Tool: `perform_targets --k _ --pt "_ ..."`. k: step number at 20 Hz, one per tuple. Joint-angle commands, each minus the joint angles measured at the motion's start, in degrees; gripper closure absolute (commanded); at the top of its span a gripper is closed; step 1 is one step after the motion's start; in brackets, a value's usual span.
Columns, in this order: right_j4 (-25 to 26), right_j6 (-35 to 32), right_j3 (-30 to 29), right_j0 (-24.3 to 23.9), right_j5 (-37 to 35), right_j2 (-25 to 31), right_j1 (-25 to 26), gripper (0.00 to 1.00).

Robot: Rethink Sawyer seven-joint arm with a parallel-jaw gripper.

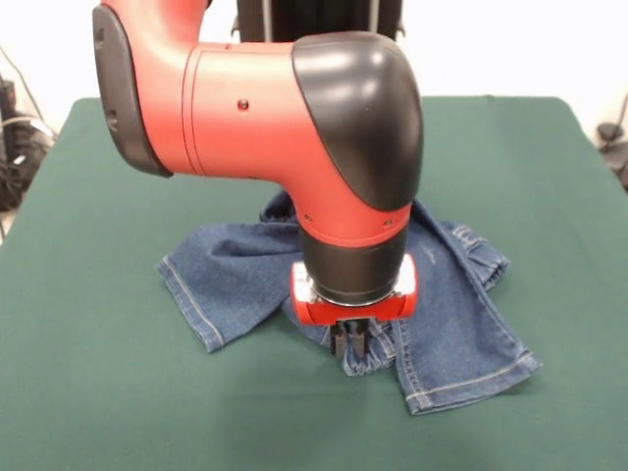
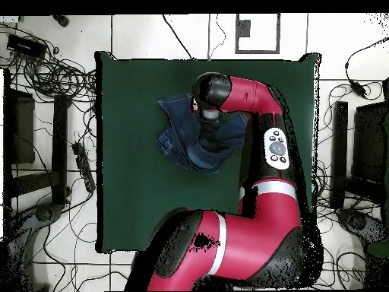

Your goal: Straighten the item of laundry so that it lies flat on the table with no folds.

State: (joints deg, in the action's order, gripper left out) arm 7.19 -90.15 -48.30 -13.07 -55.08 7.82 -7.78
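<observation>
- The small pair of blue denim jeans [image 1: 245, 265] lies crumpled, legs crossing, on the dark green felt-covered table [image 1: 88, 392].
- The black gripper [image 1: 353, 340] stands directly over the bunched denim at the near fold, fingertips down at the cloth.
- Fingers appear close together; whether they pinch the fabric I cannot tell.

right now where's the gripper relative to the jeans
In the front view the gripper is down on the jeans, at the bunched denim near the camera-side edge, between the two spread legs on the green table.
</observation>
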Motion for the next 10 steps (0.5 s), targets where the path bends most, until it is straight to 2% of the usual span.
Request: perform_targets --k 1,7,10 --pt "3.92 13.44 -16.92 -0.57 5.47 7.14 -2.98 1.00" --pt "5.14 13.21 -19.07 -1.96 7.49 8.79 -6.33 1.00" --pt "6.12 12.09 -21.43 -3.25 12.39 10.34 -7.48 1.00"
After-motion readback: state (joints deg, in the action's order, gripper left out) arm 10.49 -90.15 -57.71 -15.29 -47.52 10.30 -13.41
